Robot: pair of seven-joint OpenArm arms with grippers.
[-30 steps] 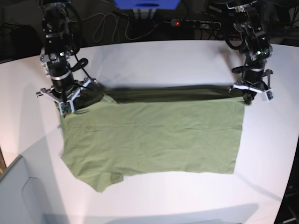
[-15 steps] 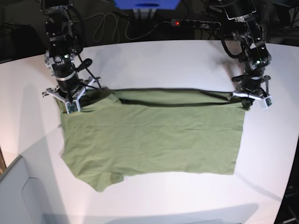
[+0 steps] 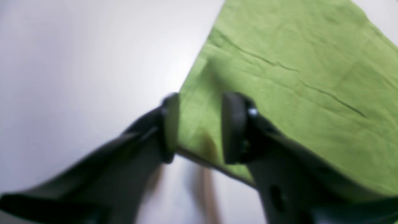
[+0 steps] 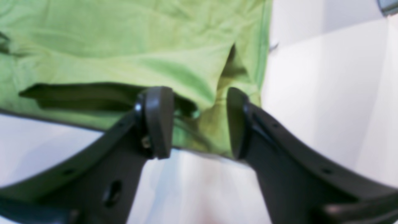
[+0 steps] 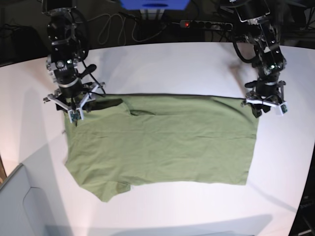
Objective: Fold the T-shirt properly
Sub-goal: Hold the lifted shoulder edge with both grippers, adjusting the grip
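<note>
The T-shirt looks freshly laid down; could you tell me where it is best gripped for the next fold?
Probably the T-shirt at its two far corners, from above: the edge there lies straight, and both the left gripper and right gripper hover open.

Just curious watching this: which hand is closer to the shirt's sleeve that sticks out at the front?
The right hand. It hangs over the T-shirt on the sleeve's side; the left hand is at the opposite far corner.
</note>
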